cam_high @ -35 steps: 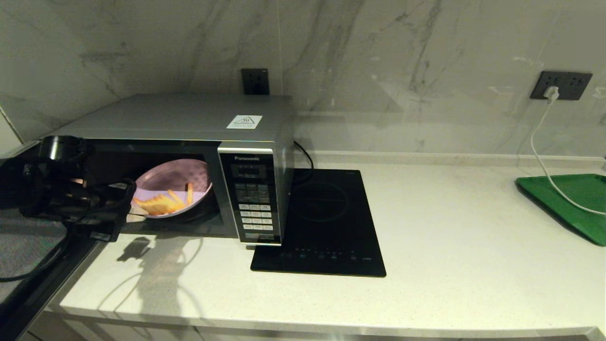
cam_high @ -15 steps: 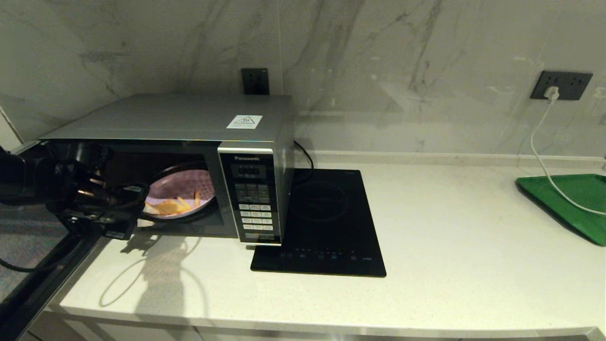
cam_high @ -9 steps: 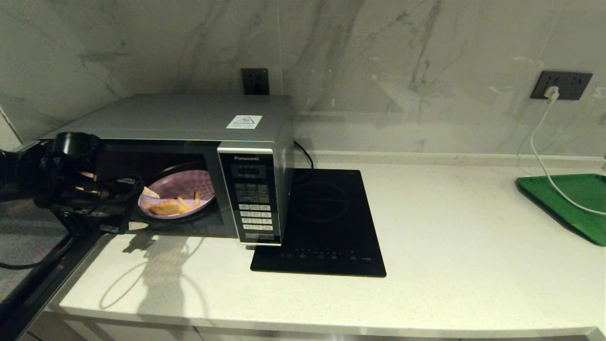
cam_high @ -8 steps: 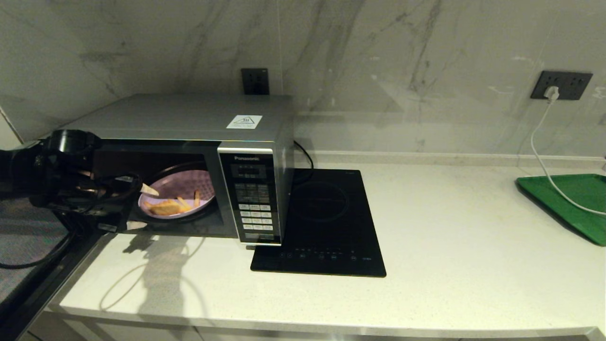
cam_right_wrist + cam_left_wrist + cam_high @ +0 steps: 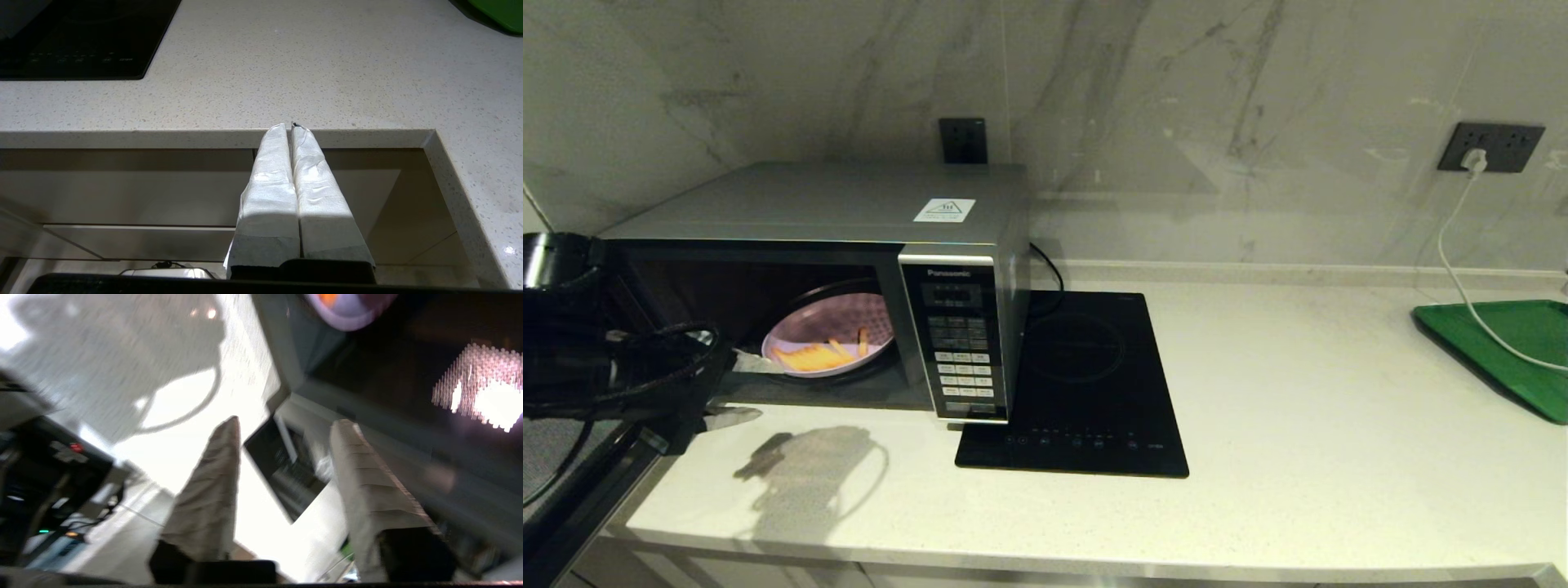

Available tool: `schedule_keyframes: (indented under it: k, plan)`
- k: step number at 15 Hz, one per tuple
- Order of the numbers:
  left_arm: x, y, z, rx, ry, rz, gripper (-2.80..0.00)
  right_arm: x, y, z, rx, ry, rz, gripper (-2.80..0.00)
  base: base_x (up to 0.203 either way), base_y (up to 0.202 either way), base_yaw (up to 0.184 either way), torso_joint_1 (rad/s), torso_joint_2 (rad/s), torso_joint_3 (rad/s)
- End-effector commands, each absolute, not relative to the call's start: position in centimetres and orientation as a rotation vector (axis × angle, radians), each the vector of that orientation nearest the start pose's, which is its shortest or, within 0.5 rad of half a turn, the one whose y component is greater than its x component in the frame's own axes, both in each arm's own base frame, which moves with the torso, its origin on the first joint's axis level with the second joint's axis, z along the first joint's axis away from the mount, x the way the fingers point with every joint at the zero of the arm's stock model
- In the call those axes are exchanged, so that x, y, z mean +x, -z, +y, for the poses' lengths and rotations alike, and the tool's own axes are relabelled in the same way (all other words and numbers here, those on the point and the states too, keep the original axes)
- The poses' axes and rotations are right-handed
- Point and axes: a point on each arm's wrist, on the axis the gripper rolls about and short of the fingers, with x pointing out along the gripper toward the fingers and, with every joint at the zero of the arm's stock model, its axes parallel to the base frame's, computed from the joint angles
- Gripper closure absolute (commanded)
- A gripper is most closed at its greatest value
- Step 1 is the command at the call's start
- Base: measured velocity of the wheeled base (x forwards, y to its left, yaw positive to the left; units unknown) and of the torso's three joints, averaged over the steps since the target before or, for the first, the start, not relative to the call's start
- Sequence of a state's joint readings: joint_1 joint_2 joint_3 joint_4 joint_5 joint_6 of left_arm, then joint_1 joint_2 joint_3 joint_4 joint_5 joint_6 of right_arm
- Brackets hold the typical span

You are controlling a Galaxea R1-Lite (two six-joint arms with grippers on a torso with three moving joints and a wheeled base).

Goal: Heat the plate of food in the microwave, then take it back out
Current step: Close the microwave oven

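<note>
The silver-grey microwave (image 5: pixel 849 204) stands at the counter's left with its door swung open to the left. Inside it, the lilac plate of fries (image 5: pixel 829 343) lies flat on the turntable. My left gripper (image 5: pixel 743 385) hovers just outside the cavity's front left corner, open and holding nothing. In the left wrist view its fingers (image 5: pixel 216 477) stand wide apart around bare counter, and the plate (image 5: pixel 347 310) shows at the frame's edge, apart from them. My right gripper (image 5: pixel 291 125) is parked above and just out past the counter's front edge, shut and empty.
A flat black induction hob (image 5: pixel 1078 384) lies right of the microwave. A green tray (image 5: pixel 1503 343) sits at the far right with a white cable (image 5: pixel 1454 269) running over it. The open door's dark edge (image 5: pixel 580 498) juts out at the lower left.
The left gripper lowered the plate onto the turntable, opened, and drew back out of the microwave toward the left front. The plate now lies flat and free.
</note>
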State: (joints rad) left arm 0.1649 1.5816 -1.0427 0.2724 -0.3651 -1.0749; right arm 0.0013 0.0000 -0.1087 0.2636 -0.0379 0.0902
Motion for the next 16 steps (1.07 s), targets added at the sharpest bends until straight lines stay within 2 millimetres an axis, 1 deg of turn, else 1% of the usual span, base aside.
schedule_keyframes:
  k: [1,2,3,4,5,6,7,9,12,13,15,16]
  plan:
    - [20.8,-23.6,2.9,-1.172,-0.193,0.733,0.0,-3.3,-7.8,-0.1,0.087,0.044,0.155,0.0,0.0,0.0,0.0,0.0,0.0,0.0]
    - [19.3,-25.3,3.1,-1.143,-0.184,0.698,0.0,-3.3,-7.8,-0.1,0.087,0.044,0.156,0.0,0.0,0.0,0.0,0.0,0.0,0.0]
    - [18.7,-27.1,3.5,-1.122,-0.182,0.658,0.0,-3.3,-7.8,-0.1,0.087,0.044,0.156,0.0,0.0,0.0,0.0,0.0,0.0,0.0]
    - [18.0,-29.5,4.1,-1.091,-0.188,0.604,0.0,-3.3,-7.8,-0.1,0.087,0.044,0.155,0.0,0.0,0.0,0.0,0.0,0.0,0.0]
    - [17.0,-31.6,4.9,-1.048,-0.211,0.552,0.0,-3.3,-7.8,-0.1,0.087,0.044,0.155,0.0,0.0,0.0,0.0,0.0,0.0,0.0]
    - [15.9,-32.9,5.9,-1.0,-0.257,0.51,0.0,-3.3,-7.8,-0.1,0.087,0.044,0.155,0.0,0.0,0.0,0.0,0.0,0.0,0.0]
    - [15.1,-33.6,7.3,-0.935,-0.317,0.482,0.0,-3.3,-7.8,-0.1,0.087,0.044,0.156,0.0,0.0,0.0,0.0,0.0,0.0,0.0]
    - [14.3,-34.6,10.5,-0.791,-0.433,0.443,0.0,-3.3,-7.8,-0.1,0.087,0.044,0.155,0.0,0.0,0.0,0.0,0.0,0.0,0.0]
    - [13.6,-35.4,16.7,-0.515,-0.578,0.471,0.0,-3.3,-7.8,-0.1,0.087,0.044,0.156,0.0,0.0,0.0,0.0,0.0,0.0,0.0]
    - [13.5,-35.6,18.4,-0.444,-0.602,0.485,0.0,-3.3,-7.8,-0.1,0.087,0.044,0.156,0.0,0.0,0.0,0.0,0.0,0.0,0.0]
    - [13.4,-36.1,20.4,-0.386,-0.643,0.493,0.0,-3.3,-7.8,-0.1,0.087,0.044,0.155,0.0,0.0,0.0,0.0,0.0,0.0,0.0]
    - [13.5,-36.0,20.9,-0.376,-0.655,0.519,0.0,-3.3,-7.8,-0.1,0.087,0.044,0.156,0.0,0.0,0.0,0.0,0.0,0.0,0.0]
